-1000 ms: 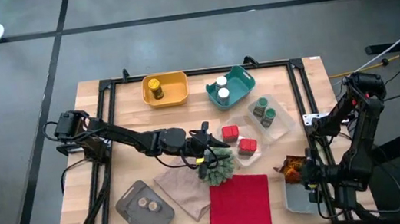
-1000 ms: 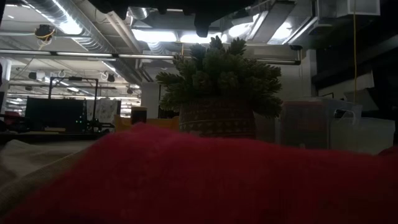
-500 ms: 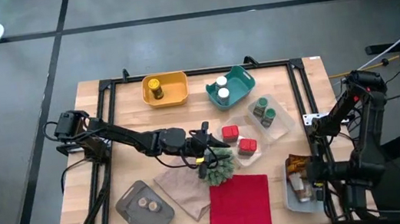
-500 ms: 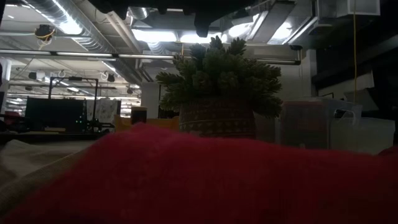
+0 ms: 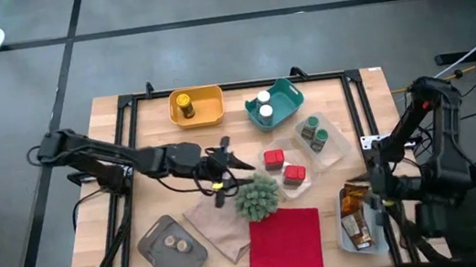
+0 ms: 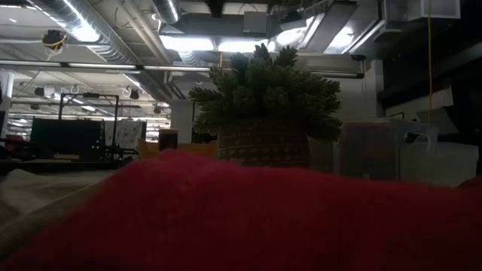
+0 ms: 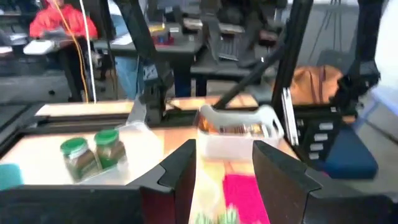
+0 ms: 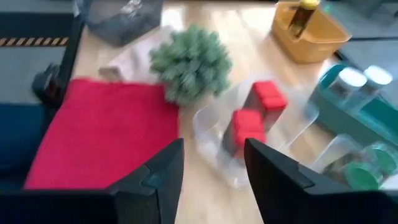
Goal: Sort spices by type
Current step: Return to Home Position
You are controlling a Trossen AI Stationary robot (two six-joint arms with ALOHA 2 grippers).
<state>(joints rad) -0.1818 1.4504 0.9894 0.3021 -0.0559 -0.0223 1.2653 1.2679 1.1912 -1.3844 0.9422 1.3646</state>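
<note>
Count, high view.
Small yellow jar (image 5: 184,106): 1, upper left.
White-capped clear jars (image 5: 264,99): 2.
Green-lidded jars (image 5: 311,125): 2.
Red rectangular tins (image 5: 274,158): 2, centre.
Tiny brown discs (image 5: 170,243): 2, lower left.
Orange-brown foil packets (image 5: 353,201): at least 2, lower right; exact number unclear.
Spiky green plant ball (image 5: 257,195): 1.
Red cloth (image 5: 285,245): 1.

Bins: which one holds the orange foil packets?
The gray bin at the table's right edge: the orange packets lie in it, none in any other bin.
</note>
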